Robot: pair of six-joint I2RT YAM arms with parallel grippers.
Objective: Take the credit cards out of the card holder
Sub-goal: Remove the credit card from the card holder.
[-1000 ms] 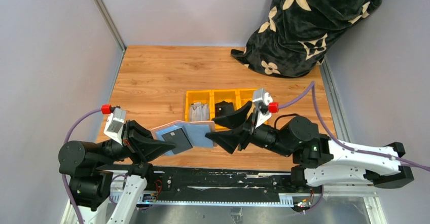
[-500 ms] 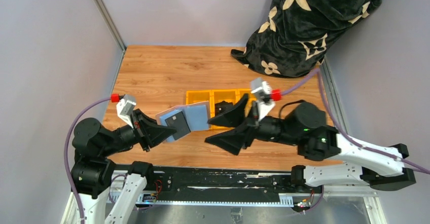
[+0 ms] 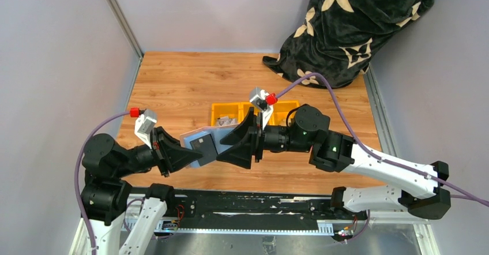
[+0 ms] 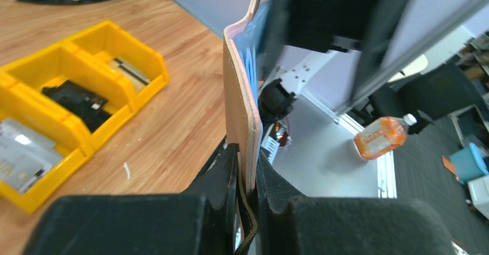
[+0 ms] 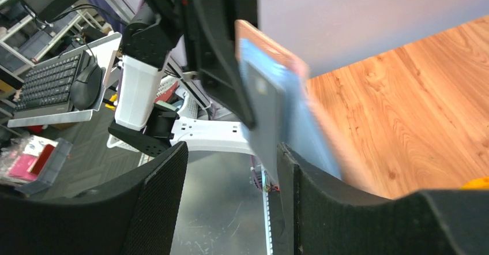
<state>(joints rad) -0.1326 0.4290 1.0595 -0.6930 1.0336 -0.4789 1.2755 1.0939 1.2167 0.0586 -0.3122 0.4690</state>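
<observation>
The card holder [image 3: 199,142] is held open and upright, just to the near-left of the yellow tray [image 3: 281,106]. Its lower edge is clamped between the closed fingers of the left gripper [image 4: 247,171]. A grey card [image 5: 264,108] is seen seated in its inner slot. Within the last second the right gripper [image 3: 224,149] has edged a little closer to the holder. Its fingers are spread wide, and nothing is pinched. A card pull is judged imminent. Both arms are held well above the table, facing each other on the near side of the tray.
</observation>
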